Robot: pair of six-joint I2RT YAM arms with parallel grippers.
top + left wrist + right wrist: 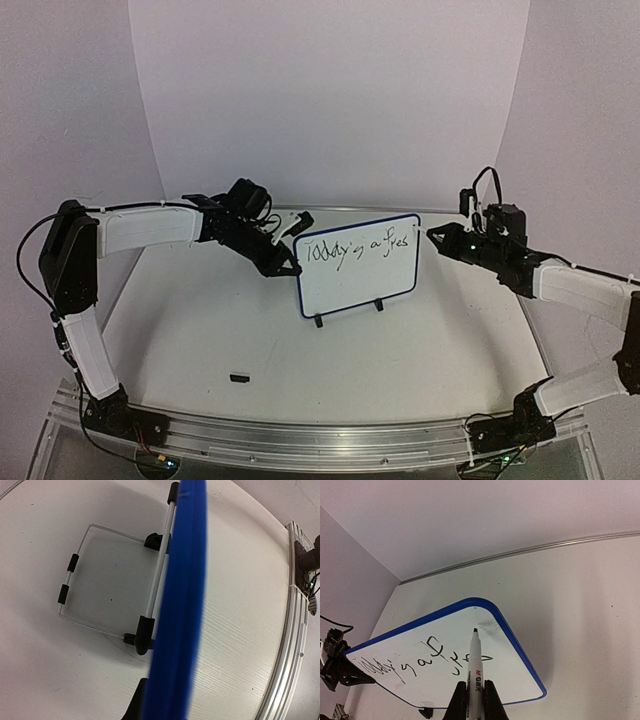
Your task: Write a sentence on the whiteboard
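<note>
Two arms reach in over the white table point(200, 330), one from each side. Between them the whiteboard point(360, 290) stands upright near the table's middle on its black feet, propped from behind by a wire stand point(85, 575) (clearest in the left wrist view).

The left gripper point(287, 262) is clenched on the board's left edge, and the blue rim fills its own camera. I judge this to be a brace, so pen pressure cannot tip or slide the board.

The right gripper point(474, 692) is clamped around a black-and-white marker point(474, 662). The barrel points forward from between the fingers. Its tip is at the upper right of the white face, just past the last written letters; whether it touches I cannot tell.

The sentence point(427, 660) runs in thin black script across the board's upper part, reading roughly "Today is a fres", and looks unfinished.

A small black piece point(239, 378), possibly the cap, lies near the front, well apart.
</note>
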